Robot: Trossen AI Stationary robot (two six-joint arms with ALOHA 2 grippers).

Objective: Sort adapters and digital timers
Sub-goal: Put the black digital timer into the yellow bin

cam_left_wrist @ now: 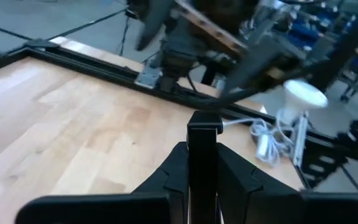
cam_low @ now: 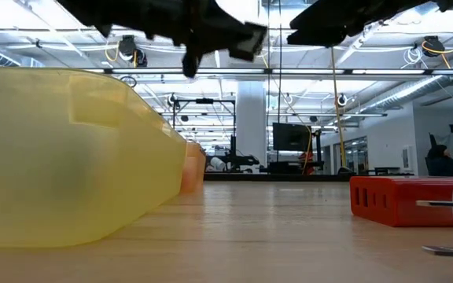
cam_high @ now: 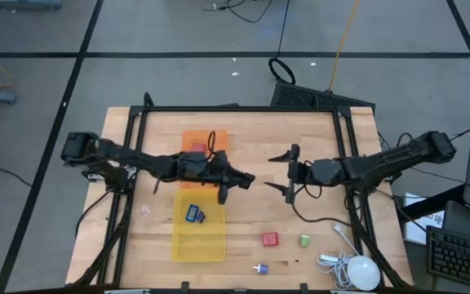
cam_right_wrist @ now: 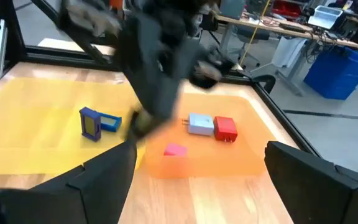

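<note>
Left claw [cam_high: 223,193] hung shut over the bare desk right of the trays, gripping a dark flat piece we took for a timer; our right claw [cam_high: 289,171] gaped wide. Sorted: blue timers [cam_high: 195,214] on the yellow tray and three adapters [cam_right_wrist: 204,129] on the orange tray [cam_right_wrist: 229,158]. Left on the desk [cam_high: 251,131]: red [cam_high: 269,239], green [cam_high: 305,240] and white-purple [cam_high: 259,268] adapters.

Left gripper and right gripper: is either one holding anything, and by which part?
One thing is held. The left gripper is shut on a dark flat piece; the right gripper is open and empty.
</note>
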